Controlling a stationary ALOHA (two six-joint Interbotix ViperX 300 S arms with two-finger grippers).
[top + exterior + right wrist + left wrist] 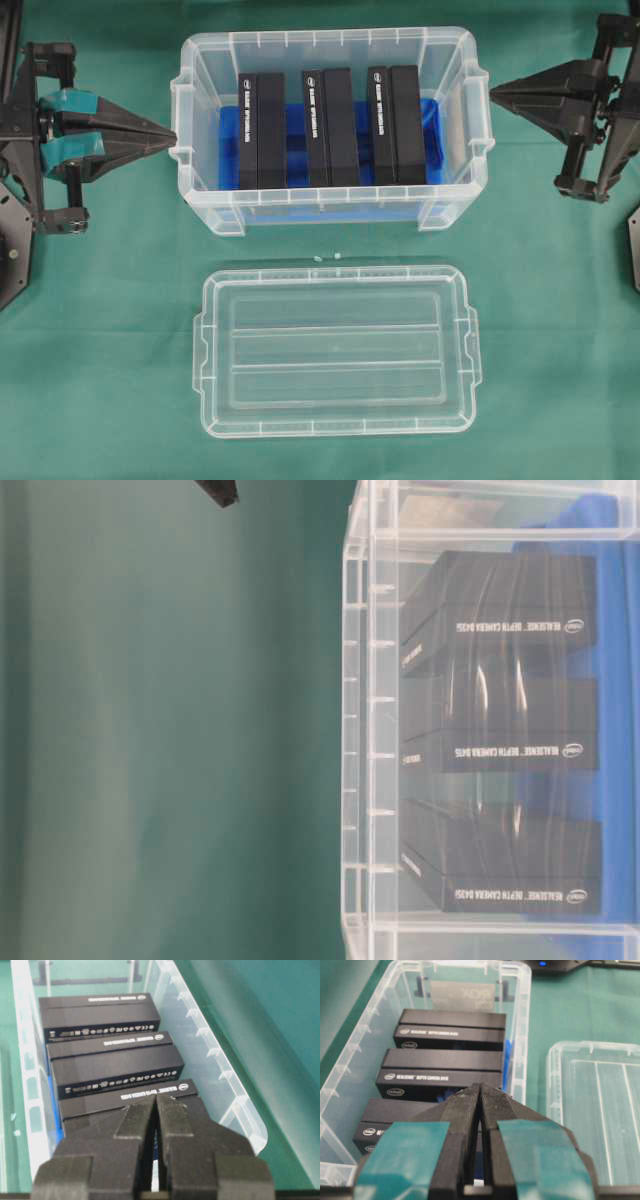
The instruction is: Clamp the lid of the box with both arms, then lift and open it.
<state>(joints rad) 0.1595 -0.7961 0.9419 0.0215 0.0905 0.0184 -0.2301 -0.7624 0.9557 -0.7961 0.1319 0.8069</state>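
My left hand (168,137), the one with teal tape on its black wedge fingers, is closed on nothing; its ribbed tips meet in a thin line in my left wrist view. The point rests just beside the left handle of the box (205,205), and I cannot tell if it touches. My right hand (497,95), black with a lattice frame behind it, is also closed and empty, its pointed tip just beside the right end of the box.

The box is a deep tub of clear plastic with rounded corners and small ribs along its rim. It stands open on the green cloth of the table (100,350). Its bottom is blue, and three black oblong boxes (331,127) lie inside, side by side, matte, with small white print on their edges.

The lid (337,395) lies flat on the table in front of the box, near it but apart. It is a clear rectangular panel with rounded corners, a raised rim, two long ridges and small side tabs. Two tiny white specks (328,256) lie on the cloth between box and lid.
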